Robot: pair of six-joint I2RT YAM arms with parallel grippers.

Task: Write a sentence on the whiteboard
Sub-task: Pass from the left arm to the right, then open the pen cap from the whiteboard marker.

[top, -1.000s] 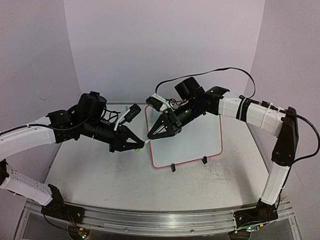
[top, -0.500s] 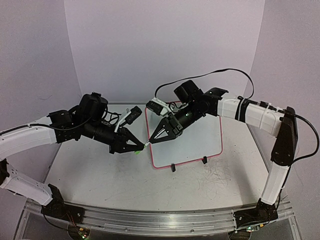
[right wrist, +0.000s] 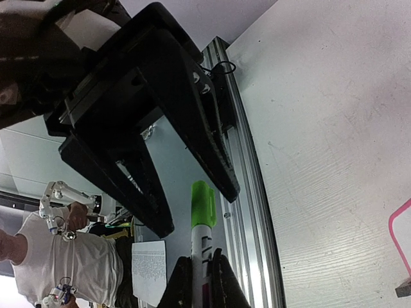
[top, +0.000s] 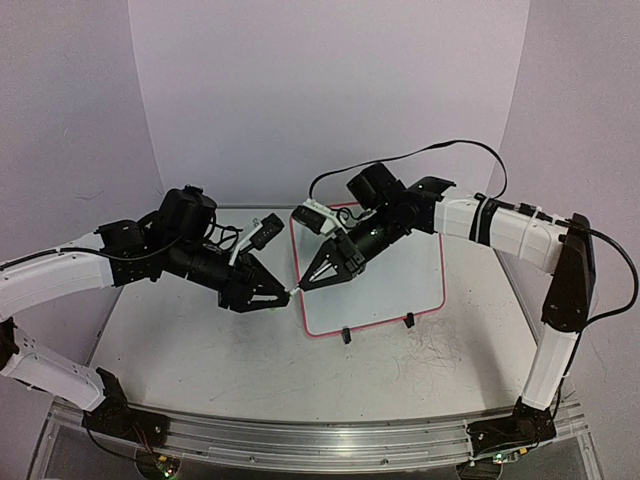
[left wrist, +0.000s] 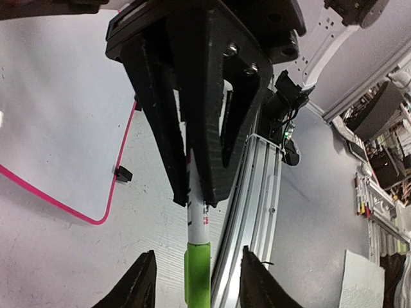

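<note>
The whiteboard [top: 400, 270] lies on the table, white with a pink rim; it also shows in the left wrist view [left wrist: 64, 115]. No green writing shows on it. My right gripper [top: 305, 284] hovers over the board's left edge and is shut on the white barrel of a marker [top: 291, 290]. In the right wrist view the gripper [right wrist: 202, 282] pinches the barrel, and the green cap [right wrist: 202, 204] points away. My left gripper [top: 280, 298] faces it tip to tip. Its open fingers [left wrist: 142, 282] straddle the green cap [left wrist: 197, 276] without touching it.
Two black clip feet [top: 345, 336] [top: 408, 320] sit at the board's near edge. The grey tabletop has scribbles [top: 430, 355] at front right. An aluminium rail [top: 320, 440] runs along the near edge. A person [right wrist: 58, 269] stands beyond the table.
My right gripper has moved slightly down and left with the marker, toward my left gripper. The green cap now sits deeper between the left fingers.
</note>
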